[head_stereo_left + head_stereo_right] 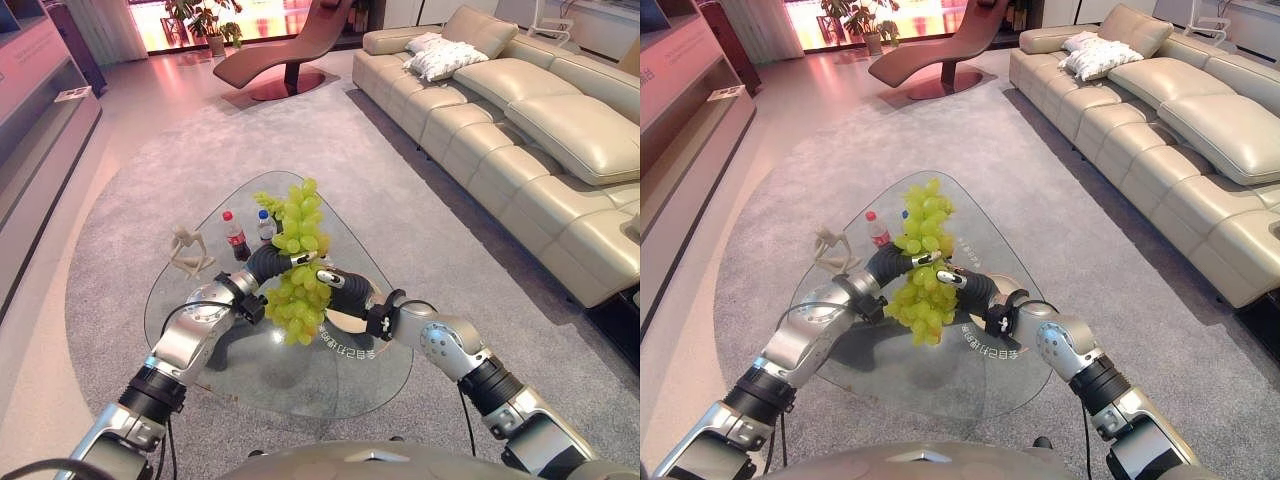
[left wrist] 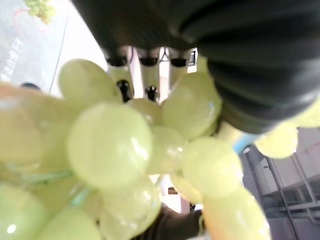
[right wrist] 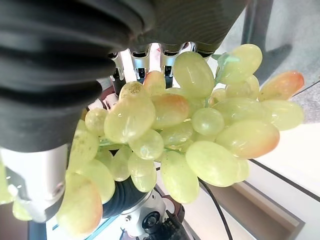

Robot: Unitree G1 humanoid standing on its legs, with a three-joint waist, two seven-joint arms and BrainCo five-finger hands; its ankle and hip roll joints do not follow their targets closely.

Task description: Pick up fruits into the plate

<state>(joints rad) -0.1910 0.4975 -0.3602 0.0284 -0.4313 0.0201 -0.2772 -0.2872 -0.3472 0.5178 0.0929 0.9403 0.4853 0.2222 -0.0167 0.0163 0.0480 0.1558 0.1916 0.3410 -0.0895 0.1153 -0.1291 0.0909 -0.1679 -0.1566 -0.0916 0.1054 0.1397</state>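
Observation:
A big bunch of green grapes (image 1: 297, 228) is held above the glass table (image 1: 215, 385), part of it standing up over the hands and part hanging below them (image 1: 918, 305). My left hand (image 1: 268, 263) and right hand (image 1: 347, 287) meet at the bunch's middle from either side, the left fingers curled into it, the right fingers spread open. In both wrist views the grapes (image 3: 200, 130) press right against the palms (image 2: 110, 145) and hide most of the fingers. A pale round plate (image 1: 350, 322) shows partly on the glass just under the right hand.
On the table's far left stand a beige figurine (image 1: 187, 252), a cola bottle (image 1: 236, 236) and a small water bottle (image 1: 265, 226). A cream sofa (image 1: 520, 120) runs along the right, and a brown lounge chair (image 1: 290, 50) stands at the back.

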